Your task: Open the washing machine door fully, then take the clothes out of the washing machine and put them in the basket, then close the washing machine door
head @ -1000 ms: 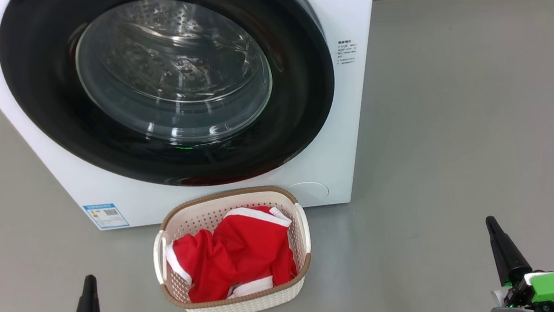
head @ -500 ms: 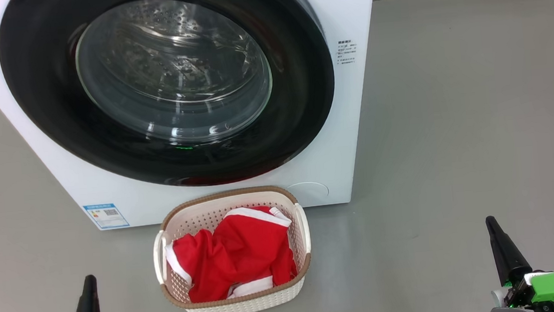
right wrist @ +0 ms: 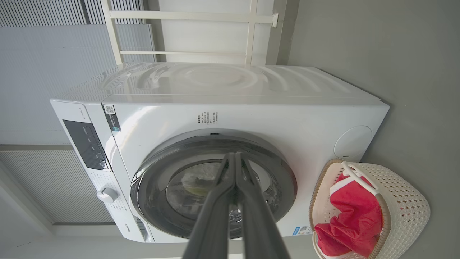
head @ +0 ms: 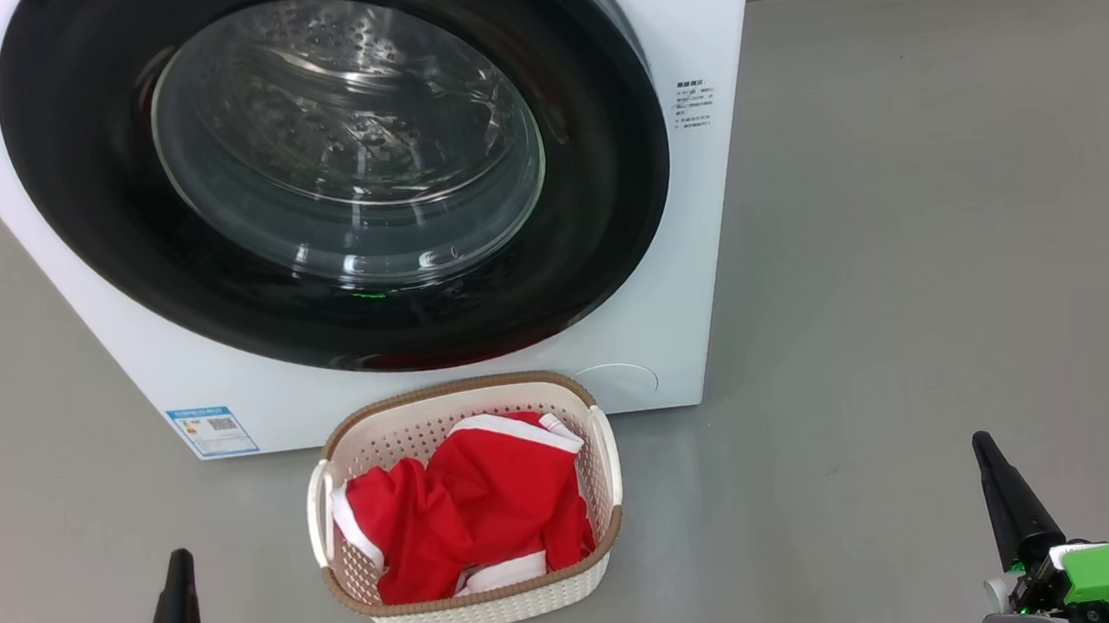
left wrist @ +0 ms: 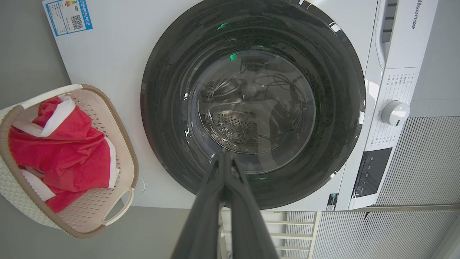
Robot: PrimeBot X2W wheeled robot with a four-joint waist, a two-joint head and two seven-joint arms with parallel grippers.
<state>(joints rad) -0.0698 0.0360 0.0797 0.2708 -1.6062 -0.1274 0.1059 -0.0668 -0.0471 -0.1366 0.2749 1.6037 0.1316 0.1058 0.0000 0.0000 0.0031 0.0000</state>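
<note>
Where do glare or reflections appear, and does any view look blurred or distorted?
Head view: sharp, with white reflection streaks on the glass of the washing machine door. Left wrist view: green specks are mirrored in the door's black ring; the left tool, near the lens, looks soft. Right wrist view: wavy glare lies on top of the washing machine; the picture is turned sideways.

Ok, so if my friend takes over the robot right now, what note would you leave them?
Left gripper: shut, empty, low on the left, touching nothing.
Right gripper: shut, empty, low on the right, touching nothing.
The clothes lie in the basket, which stands on the floor just in front of the washing machine.
The washing machine door looks shut, flush with the front; no red shows through its glass.
Done: clothes out and in the basket, door closed.
Left: nothing that I can see.
</note>
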